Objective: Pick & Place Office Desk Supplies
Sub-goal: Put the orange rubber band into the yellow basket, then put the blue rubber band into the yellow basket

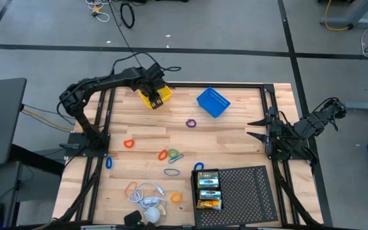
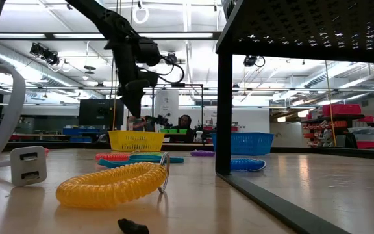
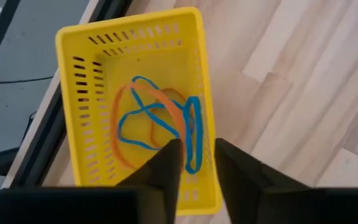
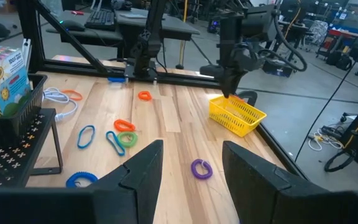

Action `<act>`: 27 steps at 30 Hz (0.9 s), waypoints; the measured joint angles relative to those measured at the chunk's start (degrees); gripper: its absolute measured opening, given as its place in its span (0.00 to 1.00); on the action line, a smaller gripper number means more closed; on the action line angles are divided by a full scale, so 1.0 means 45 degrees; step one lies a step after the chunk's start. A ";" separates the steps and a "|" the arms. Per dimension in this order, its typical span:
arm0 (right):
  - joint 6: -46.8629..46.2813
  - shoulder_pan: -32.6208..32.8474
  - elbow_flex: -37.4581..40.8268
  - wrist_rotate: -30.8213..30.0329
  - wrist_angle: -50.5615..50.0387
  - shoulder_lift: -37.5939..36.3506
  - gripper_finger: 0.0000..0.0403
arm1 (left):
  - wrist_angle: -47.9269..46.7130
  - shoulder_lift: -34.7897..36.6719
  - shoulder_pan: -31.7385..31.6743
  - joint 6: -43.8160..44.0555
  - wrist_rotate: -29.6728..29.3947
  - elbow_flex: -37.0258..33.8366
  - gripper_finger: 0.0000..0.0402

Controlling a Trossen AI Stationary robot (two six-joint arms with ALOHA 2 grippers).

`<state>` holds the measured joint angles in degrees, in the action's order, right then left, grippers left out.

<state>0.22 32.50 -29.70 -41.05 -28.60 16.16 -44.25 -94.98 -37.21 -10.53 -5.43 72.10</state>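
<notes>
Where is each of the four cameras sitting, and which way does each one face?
High: overhead, straight down; both arms, yellow basket, blue basket.
Low: tabletop level, facing the room; left arm above yellow basket.
Left wrist: down past the left gripper into that basket.
Right wrist: across the table past the right gripper.
All four share the yellow basket.

Left pincer [image 3: 191,163] hangs parted; right pincer [image 4: 191,163] waits open.

Wood table [image 1: 235,137] has a yellow basket [image 1: 156,97], blue basket [image 1: 213,102], black tray [image 1: 248,191], white cable [image 1: 147,195], and coloured bands [image 1: 171,155] scattered around.
</notes>
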 joint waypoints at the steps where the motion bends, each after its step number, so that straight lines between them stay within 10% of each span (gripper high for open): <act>1: 0.0000 -0.0001 -0.0001 0.0001 0.0000 0.0000 0.44 | -0.0003 0.0000 0.0010 -0.0053 0.0000 0.0000 0.30; 10: 0.0002 0.0002 -0.0004 0.0013 0.0000 0.0000 0.44 | 0.0025 0.0000 0.0107 -0.0111 -0.0010 0.0000 0.54; 27: 0.0001 -0.0001 -0.0004 0.0013 0.0000 0.0000 0.44 | -0.0025 0.0000 0.0461 -0.0111 -0.1366 0.0000 0.55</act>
<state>0.22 32.49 -29.71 -40.99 -28.60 16.16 -44.37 -94.98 -35.14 -11.03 -11.58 72.10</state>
